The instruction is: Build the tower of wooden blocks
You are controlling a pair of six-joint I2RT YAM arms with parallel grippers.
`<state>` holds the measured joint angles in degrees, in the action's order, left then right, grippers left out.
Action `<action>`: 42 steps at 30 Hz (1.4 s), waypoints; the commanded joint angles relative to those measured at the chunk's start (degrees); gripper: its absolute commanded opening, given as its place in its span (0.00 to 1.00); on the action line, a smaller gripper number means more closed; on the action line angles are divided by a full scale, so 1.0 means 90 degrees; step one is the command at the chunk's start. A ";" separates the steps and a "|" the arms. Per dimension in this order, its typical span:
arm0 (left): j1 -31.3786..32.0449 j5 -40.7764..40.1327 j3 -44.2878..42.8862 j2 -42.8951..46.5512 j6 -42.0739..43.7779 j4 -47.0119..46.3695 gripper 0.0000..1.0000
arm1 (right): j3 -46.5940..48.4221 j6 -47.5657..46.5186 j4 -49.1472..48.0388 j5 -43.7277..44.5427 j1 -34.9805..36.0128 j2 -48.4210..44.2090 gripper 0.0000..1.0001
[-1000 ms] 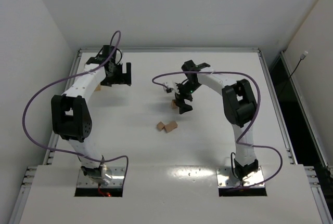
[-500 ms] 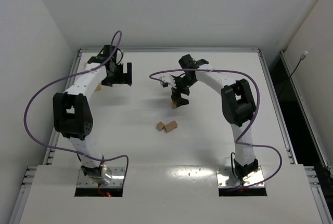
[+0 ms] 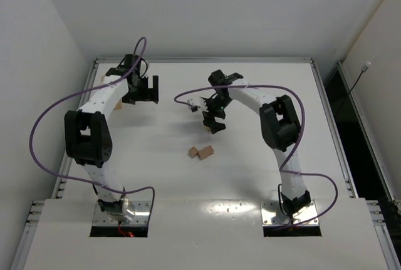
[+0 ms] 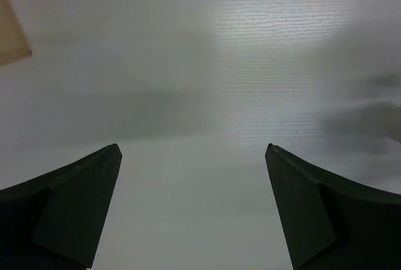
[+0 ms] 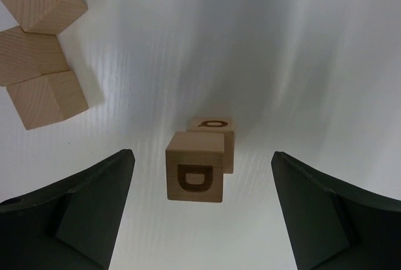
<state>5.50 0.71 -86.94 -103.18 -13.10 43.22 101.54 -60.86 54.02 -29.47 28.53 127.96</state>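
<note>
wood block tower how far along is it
Done: no finished tower shows. A D-marked block sits against a second lettered block; whether they are stacked is unclear. In hand: nothing; the right gripper brackets the D-marked block, jaws open. The left gripper is open and holds nothing. Left: three plain blocks lie loose.

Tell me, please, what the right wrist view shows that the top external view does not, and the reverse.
Only the right wrist view: two lettered blocks between the open fingers, the nearer marked D and the other close behind it. From above, the gripper largely covers them. Only the top external view: both arms whole, and the left gripper. Both: the right gripper and the three plain blocks beside it.
</note>
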 commanded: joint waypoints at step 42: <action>-0.0191 0.0185 -0.0350 -0.0177 -0.0028 -0.0076 1.00 | 0.0779 0.0151 0.0394 0.0804 0.0443 0.0684 0.93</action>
<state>4.40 1.78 -87.70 -104.73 -13.13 43.20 107.31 -59.68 57.43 -22.02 32.10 134.23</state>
